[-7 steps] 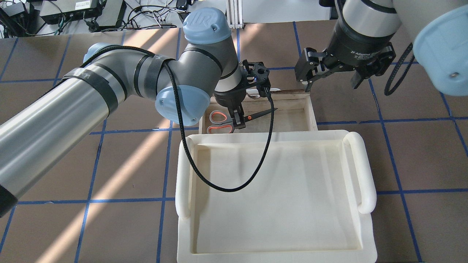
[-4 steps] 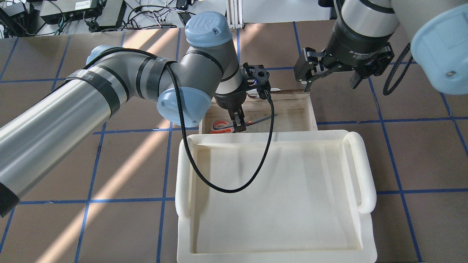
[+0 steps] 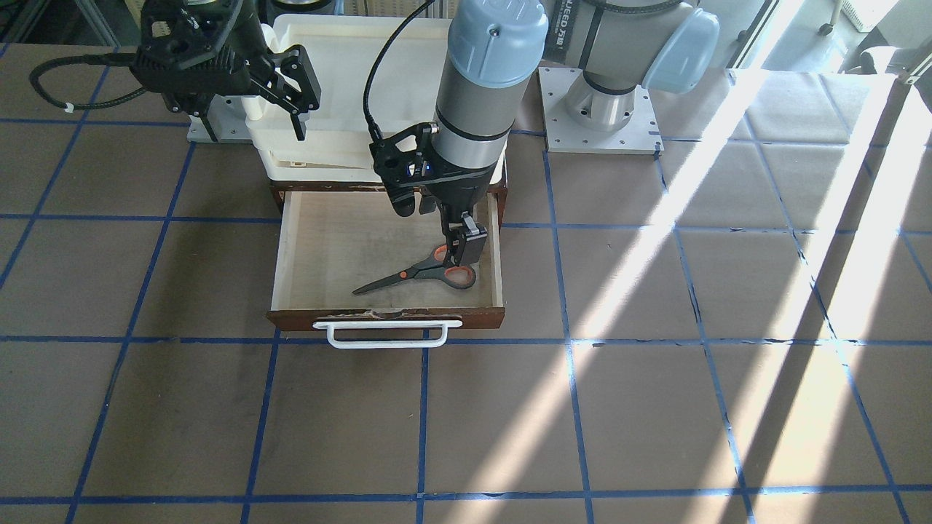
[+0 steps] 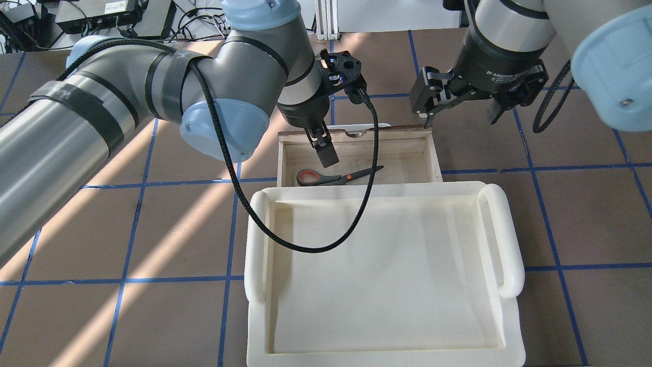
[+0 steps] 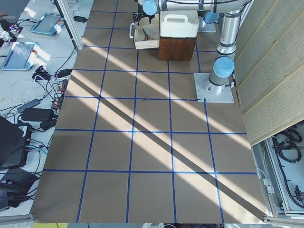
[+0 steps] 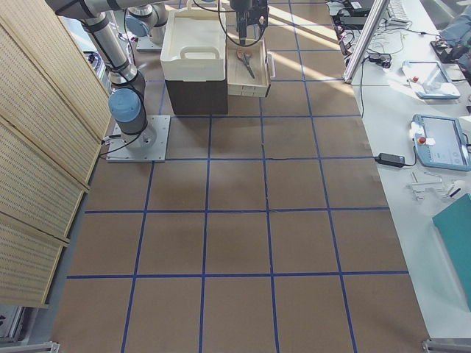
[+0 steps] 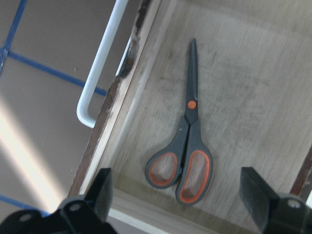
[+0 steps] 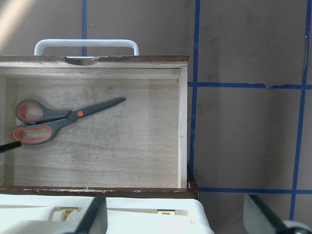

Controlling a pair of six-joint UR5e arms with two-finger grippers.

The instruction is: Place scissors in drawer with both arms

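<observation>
The left gripper [image 7: 176,175] hangs over the drawer [image 4: 435,159], its 2 fingers spread wide, gripping nothing. The scissors [image 4: 336,177] lie flat on the drawer's pale bottom (blades closed) beneath it. The right gripper [image 4: 461,118], equally wide and empty, hovers near the drawer's corner.

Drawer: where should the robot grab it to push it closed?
Grab the white bar handle on the drawer's front. It stands off the wood with a gap behind, so the open right tool could come down from above and pinch the bar.
</observation>
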